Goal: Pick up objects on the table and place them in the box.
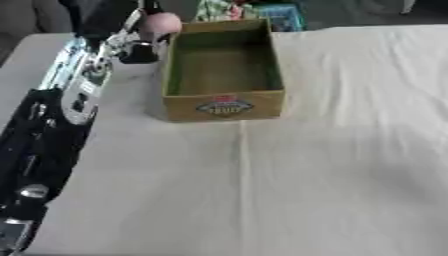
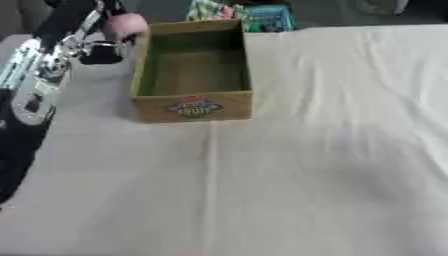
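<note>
An open cardboard box [image 1: 224,106] with a printed label on its front wall stands at the far middle of the table, and nothing shows inside it. A round pink object [image 1: 160,23] sits at the box's far left corner, just outside and above the rim. My left arm reaches from the lower left up along the table's left side. Its left hand [image 1: 137,50] is at the pink object, with dark fingers curled against it. The right hand shows in neither view.
A white cloth [image 1: 332,165] covers the table, with a crease running toward me from the box. Beyond the far edge are a blue basket [image 1: 283,16] and some colourful items [image 2: 208,9]. My left forearm lies over the table's left strip.
</note>
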`<state>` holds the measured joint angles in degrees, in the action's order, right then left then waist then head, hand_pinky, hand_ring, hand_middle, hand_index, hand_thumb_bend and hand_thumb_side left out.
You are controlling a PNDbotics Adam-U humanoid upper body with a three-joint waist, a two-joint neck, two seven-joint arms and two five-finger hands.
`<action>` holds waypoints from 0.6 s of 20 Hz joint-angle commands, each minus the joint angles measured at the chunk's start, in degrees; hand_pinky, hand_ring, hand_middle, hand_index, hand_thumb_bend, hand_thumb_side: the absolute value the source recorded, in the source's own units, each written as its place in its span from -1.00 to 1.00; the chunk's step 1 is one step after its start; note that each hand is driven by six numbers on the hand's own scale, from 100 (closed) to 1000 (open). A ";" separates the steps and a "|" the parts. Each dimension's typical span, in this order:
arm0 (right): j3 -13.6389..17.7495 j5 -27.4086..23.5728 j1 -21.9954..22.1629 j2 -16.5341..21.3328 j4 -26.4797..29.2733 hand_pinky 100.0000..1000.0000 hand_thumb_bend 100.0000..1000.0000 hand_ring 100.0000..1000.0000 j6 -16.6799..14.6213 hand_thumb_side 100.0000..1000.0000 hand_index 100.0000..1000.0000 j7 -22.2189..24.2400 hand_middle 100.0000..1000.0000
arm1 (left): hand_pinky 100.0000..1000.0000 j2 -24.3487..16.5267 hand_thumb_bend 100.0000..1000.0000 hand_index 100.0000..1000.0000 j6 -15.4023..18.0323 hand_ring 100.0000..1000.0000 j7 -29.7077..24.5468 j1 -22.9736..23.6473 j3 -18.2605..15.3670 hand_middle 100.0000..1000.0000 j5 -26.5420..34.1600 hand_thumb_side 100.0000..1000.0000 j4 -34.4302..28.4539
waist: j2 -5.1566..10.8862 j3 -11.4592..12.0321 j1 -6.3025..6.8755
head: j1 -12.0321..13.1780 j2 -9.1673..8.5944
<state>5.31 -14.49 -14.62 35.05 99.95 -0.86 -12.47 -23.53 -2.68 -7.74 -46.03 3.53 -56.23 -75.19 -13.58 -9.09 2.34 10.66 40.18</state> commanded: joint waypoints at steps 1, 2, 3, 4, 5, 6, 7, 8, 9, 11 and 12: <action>0.16 -0.35 -0.74 1.08 0.59 0.20 -1.00 0.35 0.00 -0.62 0.64 0.37 0.36 | -0.03 1.23 -1.00 0.05 0.76 -0.28 3.19 -2.94 0.57 -0.17 -2.33 -1.00 6.53 | 1.13 -0.20 -0.18 | 0.54 -0.20; 0.10 -0.37 -0.79 1.05 0.58 0.20 -1.00 0.35 0.01 -0.62 0.64 0.43 0.36 | 0.01 1.73 -0.99 0.12 1.05 -0.21 3.65 -3.52 0.67 -0.11 -2.77 -1.00 8.20 | 1.14 -0.44 -0.14 | 0.69 -0.20; -0.02 -0.40 -0.89 1.02 0.56 0.20 -1.00 0.35 0.04 -0.62 0.64 0.53 0.36 | 0.03 2.55 -0.97 0.16 1.31 -0.18 3.85 -4.59 0.82 -0.06 -3.44 -1.00 10.77 | 1.16 -0.78 -0.08 | 0.89 -0.19; -0.09 -0.41 -0.94 1.00 0.54 0.20 -1.00 0.35 0.06 -0.62 0.65 0.61 0.36 | 0.08 3.11 -0.92 0.25 1.69 -0.09 4.27 -5.39 0.85 0.03 -4.08 -1.00 12.88 | 1.18 -0.97 -0.04 | 1.00 -0.17; -0.17 -0.44 -1.04 0.95 0.53 0.20 -1.00 0.35 0.07 -0.62 0.65 0.69 0.36 | 0.10 3.65 -0.89 0.31 2.08 -0.04 4.66 -6.11 0.88 0.09 -4.75 -1.00 14.74 | 1.20 -1.18 0.00 | 1.17 -0.13; -0.22 -0.46 -1.11 0.92 0.52 0.20 -1.00 0.35 0.08 -0.62 0.65 0.76 0.36 | 0.13 4.05 -0.82 0.36 2.41 0.01 5.13 -6.63 0.83 0.14 -5.34 -1.00 16.19 | 1.22 -1.31 0.03 | 1.27 -0.10; -0.27 -0.48 -1.15 0.88 0.50 0.20 -1.00 0.35 0.09 -0.62 0.65 0.83 0.36 | 0.15 4.53 -0.70 0.40 2.51 0.06 5.71 -7.00 0.67 0.19 -5.67 -1.00 17.23 | 1.25 -1.44 0.03 | 1.38 -0.08; -0.31 -0.50 -1.20 0.84 0.48 0.20 -1.00 0.35 0.10 -0.62 0.65 0.88 0.36 | 0.20 4.98 -0.46 0.47 2.50 0.13 6.37 -7.23 0.53 0.28 -5.73 -1.00 17.98 | 1.26 -1.55 0.03 | 1.49 -0.10; -0.33 -0.52 -1.25 0.80 0.47 0.20 -1.00 0.35 0.10 -0.62 0.65 0.92 0.36 | 0.27 5.35 0.00 0.56 2.58 0.23 6.99 -7.37 0.53 0.38 -5.61 -0.75 18.41 | 1.27 -1.65 0.03 | 1.58 -0.13; -0.35 -0.53 -1.30 0.76 0.45 0.20 -1.00 0.35 0.09 -0.62 0.65 0.97 0.36 | 0.38 5.66 0.64 0.67 2.97 0.39 8.13 -7.42 0.72 0.51 -5.50 -0.32 18.58 | 1.28 -1.77 0.01 | 1.66 -0.18; -0.34 -0.52 -1.30 0.75 0.44 0.20 -1.00 0.35 0.09 -0.62 0.65 0.98 0.36 | 0.43 5.74 0.92 0.71 3.08 0.46 8.80 -7.36 0.74 0.58 -5.42 -0.21 18.44 | 1.28 -1.79 0.01 | 1.67 -0.23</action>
<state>4.56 -14.71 -15.15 34.59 99.92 -0.65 -11.71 -17.27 0.19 0.21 -51.92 4.44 -61.51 -56.30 -13.45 -10.80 2.67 12.04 40.19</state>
